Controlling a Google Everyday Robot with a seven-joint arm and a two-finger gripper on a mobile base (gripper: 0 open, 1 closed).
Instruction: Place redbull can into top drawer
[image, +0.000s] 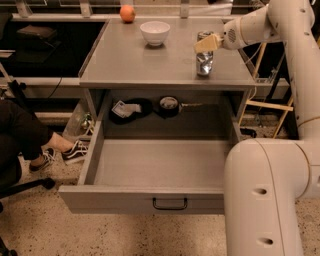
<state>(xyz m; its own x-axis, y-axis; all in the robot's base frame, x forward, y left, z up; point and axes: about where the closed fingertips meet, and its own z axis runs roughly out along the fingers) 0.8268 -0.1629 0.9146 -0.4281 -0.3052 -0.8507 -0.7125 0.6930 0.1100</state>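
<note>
Fingers: my fingers (206, 44) hang over the right-hand part of the grey surface (135, 65), at the end of my white arm (280, 20), which reaches in from the right. The one pale, wedge-shaped pad I can see points left and slightly down.
Grip: they are closing, but I cannot tell whether they hold anything. That one pad overlaps the upper part of the can.
Redbull can: the redbull can (204, 62) stands upright on the surface right at my fingers. Its shiny top shows just above the pad and its dented silver body runs down below it. I cannot tell whether pad and can touch.
Top drawer: the top drawer (150, 197) lies well below my fingers and nearer the camera, pulled wide open, with the black handle (170, 204) at the centre of its front panel.
Bowl: a white bowl (155, 33) sits to the left of my fingers, well apart from them.
Fruit: an orange ball-shaped fruit (127, 13) lies further left and further back, at the far edge.
Under the surface: dark objects (131, 109) lie below and left of my fingers, behind the open drawer.
Floor: a person's shoe (75, 151) is far down to the left.
My body: a thick white part of my arm is below my fingers, covering the drawer's right end.
</note>
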